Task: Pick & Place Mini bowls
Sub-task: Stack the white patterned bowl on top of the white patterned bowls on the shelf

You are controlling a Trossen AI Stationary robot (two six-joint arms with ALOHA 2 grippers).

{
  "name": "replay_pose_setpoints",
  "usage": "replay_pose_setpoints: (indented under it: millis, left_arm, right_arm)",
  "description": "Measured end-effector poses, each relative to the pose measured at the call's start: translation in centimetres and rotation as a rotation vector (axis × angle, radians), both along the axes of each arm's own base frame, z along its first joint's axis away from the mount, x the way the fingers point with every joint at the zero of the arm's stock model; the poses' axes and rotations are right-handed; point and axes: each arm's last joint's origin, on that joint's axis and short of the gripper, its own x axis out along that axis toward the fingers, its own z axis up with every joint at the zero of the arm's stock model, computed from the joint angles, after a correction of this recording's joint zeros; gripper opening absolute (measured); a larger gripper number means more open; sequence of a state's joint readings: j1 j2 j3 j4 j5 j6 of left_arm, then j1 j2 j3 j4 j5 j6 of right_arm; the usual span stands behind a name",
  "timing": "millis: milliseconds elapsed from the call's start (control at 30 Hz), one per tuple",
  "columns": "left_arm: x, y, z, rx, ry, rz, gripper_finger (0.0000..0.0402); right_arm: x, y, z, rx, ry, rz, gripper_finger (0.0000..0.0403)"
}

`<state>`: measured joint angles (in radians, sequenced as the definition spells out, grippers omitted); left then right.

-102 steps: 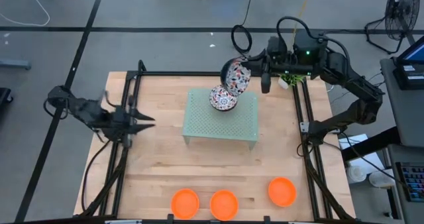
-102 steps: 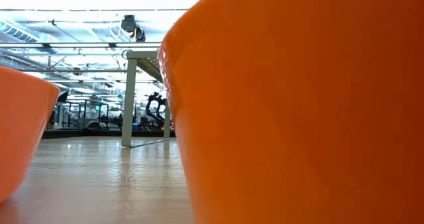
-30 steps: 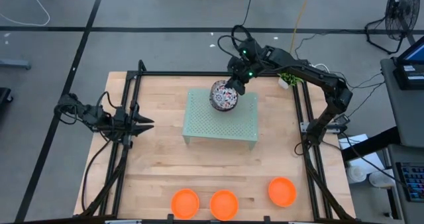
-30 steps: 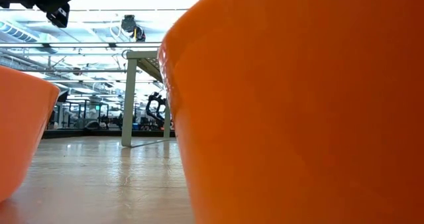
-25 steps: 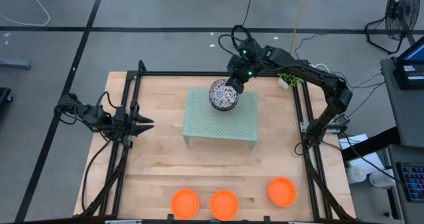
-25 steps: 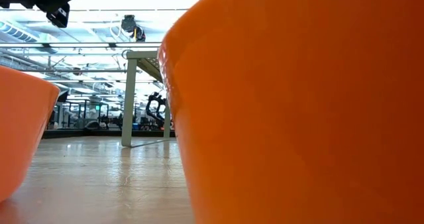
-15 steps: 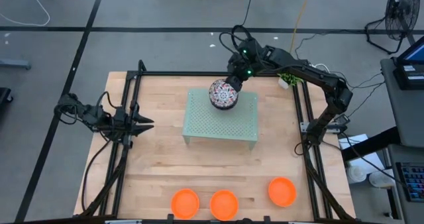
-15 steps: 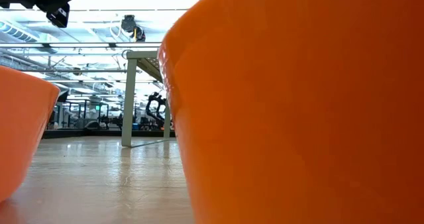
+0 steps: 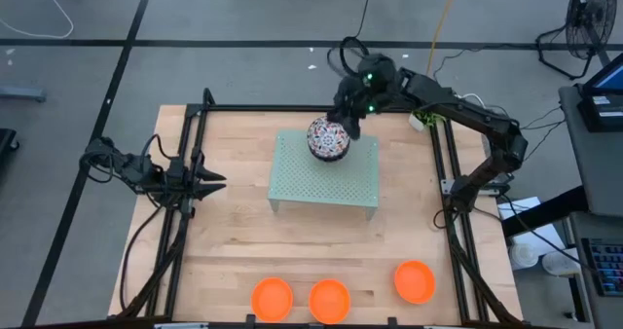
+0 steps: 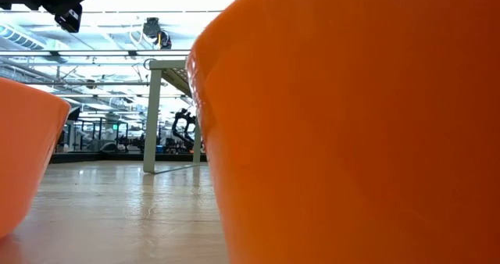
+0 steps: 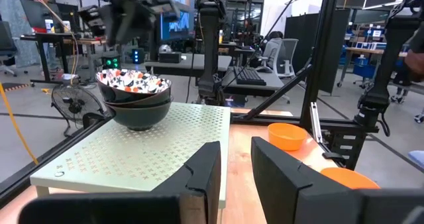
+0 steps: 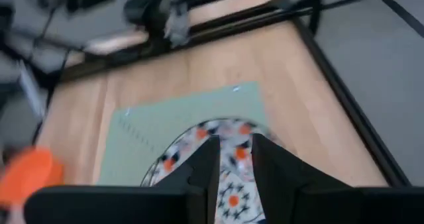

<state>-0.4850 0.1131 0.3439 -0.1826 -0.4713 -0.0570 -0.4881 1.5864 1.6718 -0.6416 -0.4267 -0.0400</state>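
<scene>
A stack of floral mini bowls (image 9: 329, 139) rests by its base on the far part of the pale green rack (image 9: 321, 178); the left wrist view shows the stack (image 11: 134, 95) nested and upright. My right gripper (image 9: 348, 125) hovers open just above and beyond the stack's far-right rim, the top bowl (image 12: 225, 151) showing between its fingers. It is a blur above the bowls (image 11: 129, 12) in the left wrist view. Three orange mini bowls (image 9: 272, 298) (image 9: 329, 300) (image 9: 415, 280) sit in a row by the near edge. My left gripper (image 9: 214, 181) waits open at the table's left.
The rack stands on legs (image 10: 152, 115) in the table's middle. A black frame rail (image 9: 443, 173) runs along each side of the wooden table (image 9: 234, 241). One orange bowl (image 10: 351, 123) fills most of the low view, with another (image 10: 23, 155) at its left.
My right gripper has come down toward the floral stack's rim, moving left and toward the near edge. The top bowl has been set down nested on the stack on the rack. The left arm has lowered a little.
</scene>
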Motion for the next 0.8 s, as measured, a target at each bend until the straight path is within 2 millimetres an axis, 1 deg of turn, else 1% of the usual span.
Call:
replay_pose_setpoints:
  millis: [67, 133, 200, 233, 367, 467, 633, 733, 800]
  left_arm:
    - [0.0, 0.0, 0.0, 0.000, -0.001, 0.000, 0.0088]
    - [0.0, 0.0, 0.0, 0.000, 0.000, 0.000, 0.0088]
    - [0.0, 0.0, 0.0, 0.000, -0.001, 0.000, 0.0088]
    - [0.0, 0.0, 0.0, 0.000, 0.000, 0.000, 0.0088]
    - [0.0, 0.0, 0.0, 0.000, 0.000, 0.000, 0.0088]
    - [0.0, 0.0, 0.0, 0.000, 0.000, 0.000, 0.0088]
    - [0.0, 0.0, 0.0, 0.000, -0.001, 0.000, 0.0088]
    - [0.0, 0.0, 0.0, 0.000, 0.000, 0.000, 0.0088]
    - [0.0, 0.0, 0.0, 0.000, 0.000, 0.000, 0.0088]
  right_arm:
    - [0.2, 0.8, -0.4, -0.052, 0.035, 0.061, 0.0060]
    - [0.5, 1.3, -0.6, -0.123, 0.047, 0.106, 0.0039]
    - [0.8, 1.5, -0.9, -0.207, 0.014, 0.153, 0.0013]
    - [1.1, 1.5, -1.2, -0.249, -0.013, 0.173, 0.0007]
    - [2.0, 1.2, -3.6, -0.325, -0.123, 0.193, 0.0002]
    - [2.4, 1.1, -5.0, -0.399, -0.255, 0.212, 0.0001]
    - [2.3, 1.2, -8.4, -0.452, -0.375, 0.211, 0.0001]
    - [2.0, 1.3, -9.3, -0.479, -0.463, 0.195, 0.0000]
    - [1.7, 1.5, -10.0, -0.472, -0.483, 0.186, 0.0000]
